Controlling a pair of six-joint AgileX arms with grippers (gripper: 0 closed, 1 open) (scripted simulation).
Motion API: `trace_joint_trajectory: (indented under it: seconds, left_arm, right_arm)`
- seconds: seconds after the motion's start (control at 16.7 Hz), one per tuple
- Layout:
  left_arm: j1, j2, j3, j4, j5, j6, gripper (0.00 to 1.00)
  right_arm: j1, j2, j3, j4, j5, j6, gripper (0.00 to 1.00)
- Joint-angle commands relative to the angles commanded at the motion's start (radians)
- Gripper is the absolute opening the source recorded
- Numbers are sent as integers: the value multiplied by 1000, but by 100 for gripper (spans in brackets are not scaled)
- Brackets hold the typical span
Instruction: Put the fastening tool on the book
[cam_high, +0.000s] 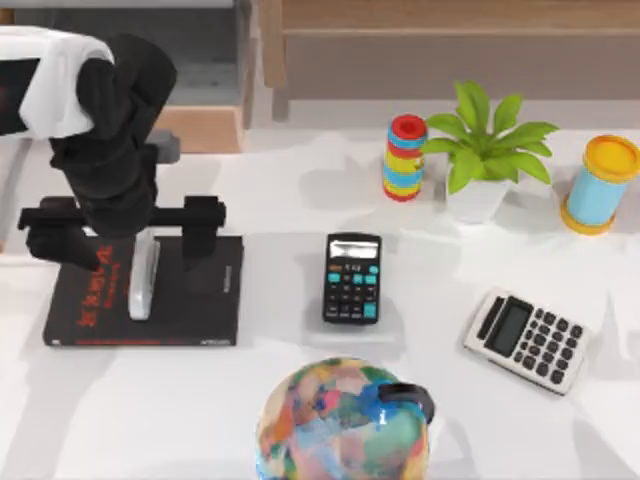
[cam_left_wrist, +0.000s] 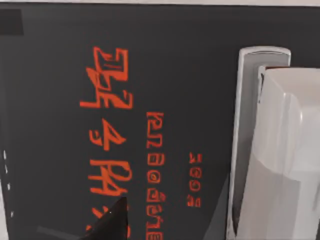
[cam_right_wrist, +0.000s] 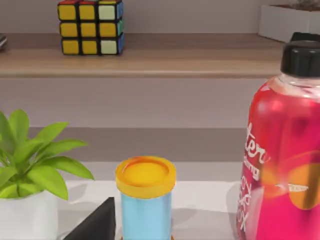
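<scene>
Already fastening tool (cam_high: 143, 276) flat on book (cam_high: 200, 305), left hand (cam_high: 125, 232) above.

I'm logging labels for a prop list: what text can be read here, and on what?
Book: red characters on the black cover, not legible as words; small white print near one edge, too small.
Red bottle: white lettering, partly cut off, "ter" readable.
Black calculator and grey-white calculator: key markings too small.

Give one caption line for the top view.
Left hand open above the stapler lying on the black book.
</scene>
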Motion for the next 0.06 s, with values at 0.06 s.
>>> trace_joint_trajectory:
  seconds: [0.06]
  left_arm:
    - [0, 0, 0, 0, 0, 0, 100]
  right_arm:
    - [0, 0, 0, 0, 0, 0, 100]
